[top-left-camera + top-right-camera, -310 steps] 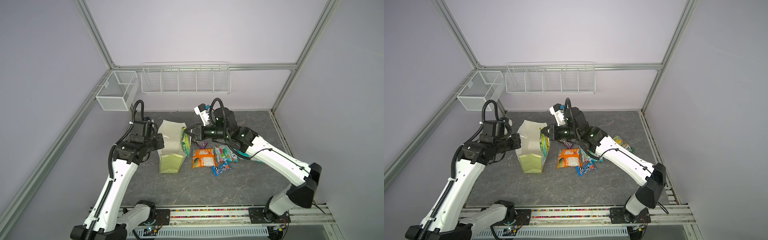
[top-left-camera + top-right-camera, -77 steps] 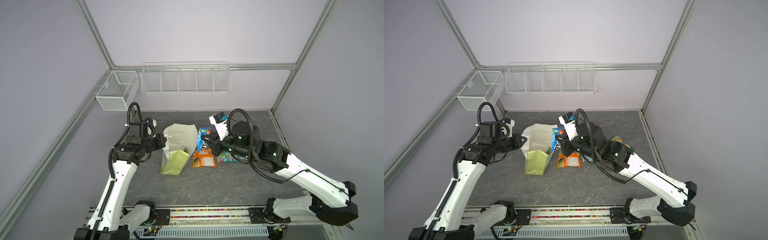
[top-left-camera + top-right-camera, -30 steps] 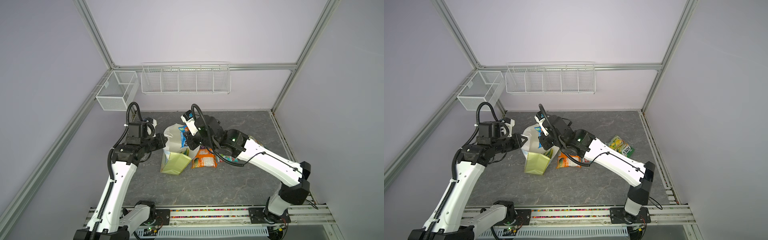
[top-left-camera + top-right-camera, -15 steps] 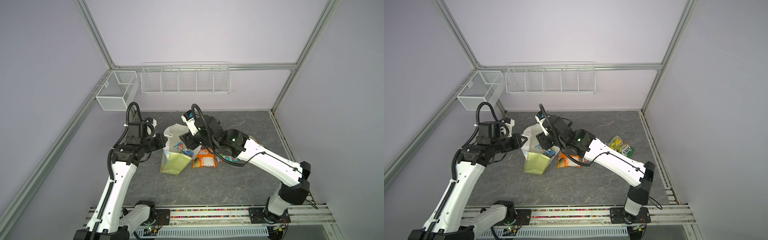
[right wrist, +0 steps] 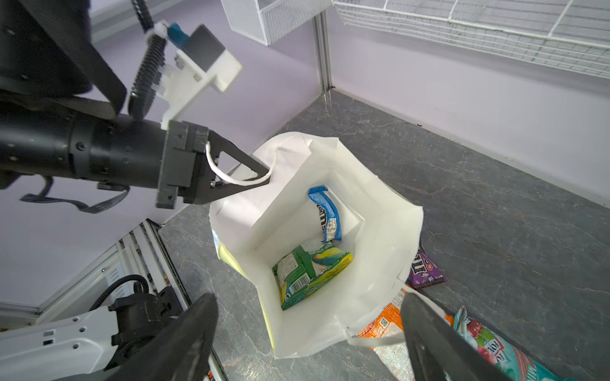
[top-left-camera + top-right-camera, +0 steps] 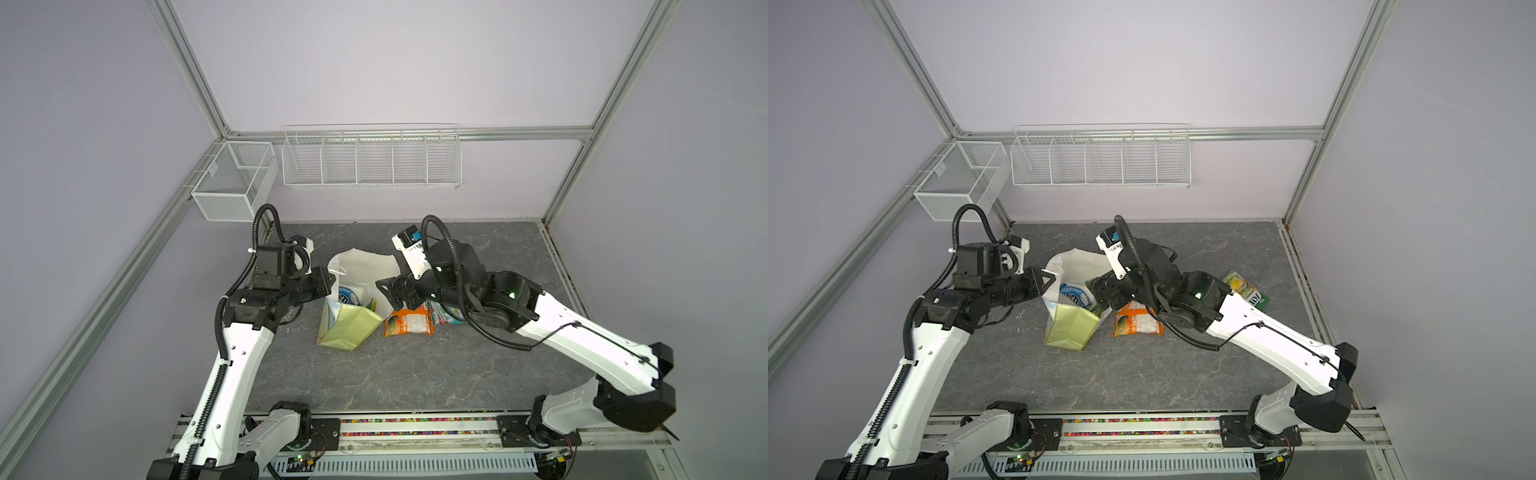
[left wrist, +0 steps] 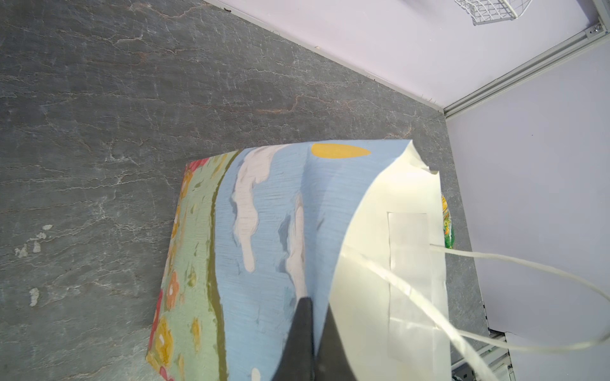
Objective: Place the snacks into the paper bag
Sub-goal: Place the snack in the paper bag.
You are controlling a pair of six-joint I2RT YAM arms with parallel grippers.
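The flower-printed paper bag (image 6: 347,328) (image 6: 1069,324) stands tilted and open mid-table. My left gripper (image 7: 313,303) (image 6: 328,286) is shut on the bag's left rim, holding the mouth wide. A blue M&M's pack (image 5: 325,214) (image 6: 1075,296) and a green pouch (image 5: 310,269) lie inside on the white bottom. Just above the bag's right rim, my right gripper (image 5: 307,298) (image 6: 384,291) hangs open with nothing in it. Beside the bag on the table lie an orange pouch (image 6: 409,326), a purple M&M's pack (image 5: 425,269), a teal-red FOX'S pouch (image 5: 488,349) and a teal-yellow pouch (image 6: 1246,291).
Two white wire baskets hang on the walls, a small one (image 6: 235,187) at the back left and a long one (image 6: 370,160) on the back wall. The arms' base rail (image 6: 415,428) runs along the table's front edge.
My right gripper has opened and the blue pack has dropped into the bag. The right gripper has drawn back to the right of the bag's mouth. My left gripper keeps its hold.
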